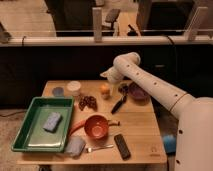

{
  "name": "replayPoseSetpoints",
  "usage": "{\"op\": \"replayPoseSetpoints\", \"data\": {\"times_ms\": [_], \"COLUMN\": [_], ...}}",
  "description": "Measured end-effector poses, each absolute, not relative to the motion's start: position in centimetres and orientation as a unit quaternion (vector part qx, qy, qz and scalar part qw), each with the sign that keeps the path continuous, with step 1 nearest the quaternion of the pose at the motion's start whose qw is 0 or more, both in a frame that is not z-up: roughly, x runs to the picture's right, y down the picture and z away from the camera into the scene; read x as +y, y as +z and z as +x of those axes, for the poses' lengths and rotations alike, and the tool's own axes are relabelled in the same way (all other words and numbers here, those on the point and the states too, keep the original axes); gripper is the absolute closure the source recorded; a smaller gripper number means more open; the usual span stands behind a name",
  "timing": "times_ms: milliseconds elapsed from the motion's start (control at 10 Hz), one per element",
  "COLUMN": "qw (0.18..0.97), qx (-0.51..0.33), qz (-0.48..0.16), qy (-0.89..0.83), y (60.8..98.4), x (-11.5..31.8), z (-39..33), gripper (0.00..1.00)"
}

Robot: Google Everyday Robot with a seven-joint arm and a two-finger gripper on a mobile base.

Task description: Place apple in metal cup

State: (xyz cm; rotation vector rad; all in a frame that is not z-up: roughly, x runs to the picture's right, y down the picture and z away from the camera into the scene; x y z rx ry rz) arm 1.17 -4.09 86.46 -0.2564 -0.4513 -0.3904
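Observation:
The apple (104,90), small, round and orange-yellow, sits on the wooden table (142,130) near its back middle. My gripper (106,76) hangs just above and behind it at the end of the white arm, apart from it. A pale round cup (73,88) stands at the table's back left, well left of the apple. A small grey round thing (58,92) sits beside the cup.
A dark red lumpy cluster (88,102) lies left of the apple. There are also a purple bowl (138,93), a black utensil (119,104), an orange-red bowl (96,127), a black remote (121,146), a grey cloth (75,146) and a green tray (25,131) holding a blue sponge (52,121).

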Motion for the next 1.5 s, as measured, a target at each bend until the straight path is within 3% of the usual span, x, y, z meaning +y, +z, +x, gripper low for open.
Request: {"op": "replayPoseSetpoints", "data": {"times_ms": [1500], "qw": [0.947], "qx": [-0.225], "qz": [-0.131], "qy": [-0.188], "y": [86.31], "x": [-4.11], "z": [1.3], "gripper": [0.2]}}
